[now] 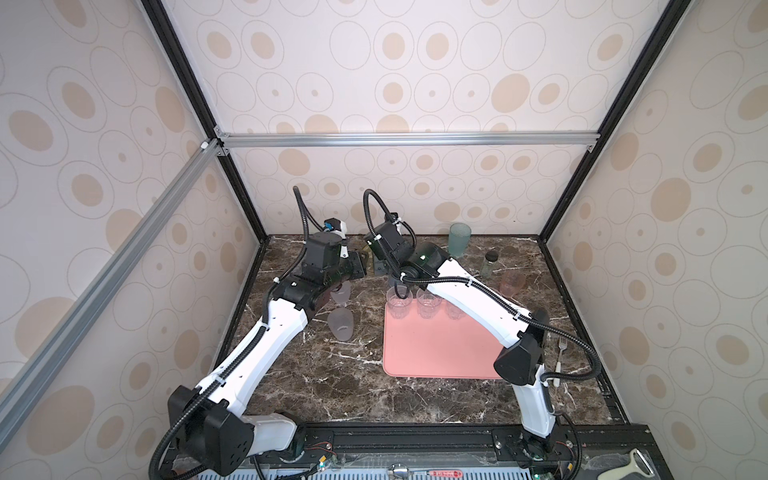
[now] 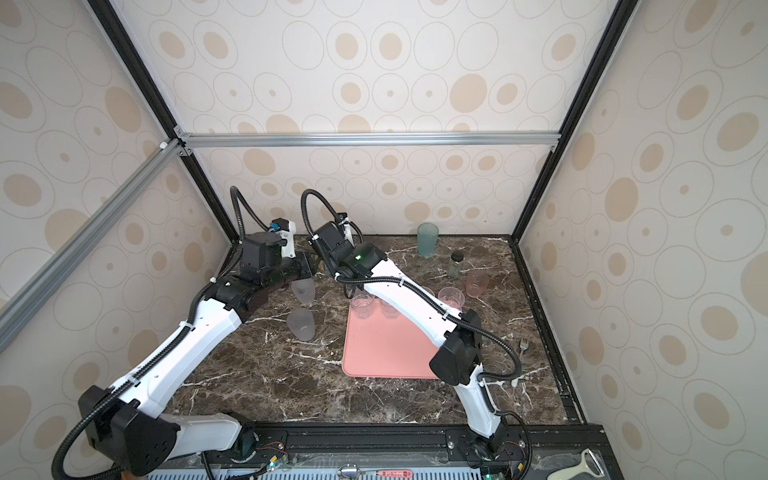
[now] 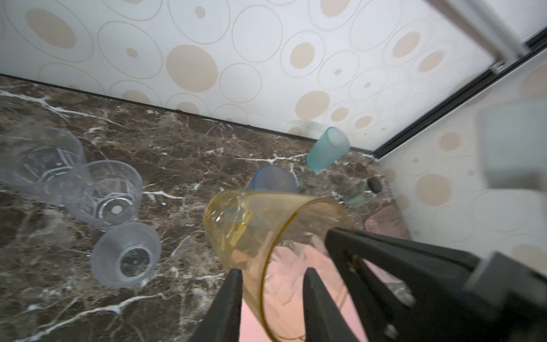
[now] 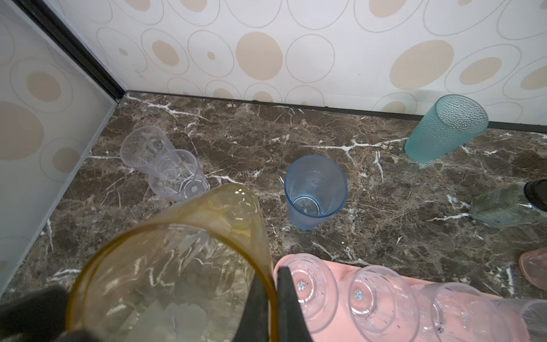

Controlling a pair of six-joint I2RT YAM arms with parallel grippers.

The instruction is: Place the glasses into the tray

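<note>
The right hand (image 4: 270, 282) is clenched on the wall of the amber glass (image 4: 165, 266), one finger inside the rim, one outside, holding it tilted above the worktop (image 1: 332, 374) near the far left corner of the tray (image 1: 436, 353); the left hand (image 3: 272, 278) is released, jaws apart astride the same rim, seemingly a handover to the arm on the tray's side; clear glasses (image 1: 428, 303) already line its far rim.
</note>
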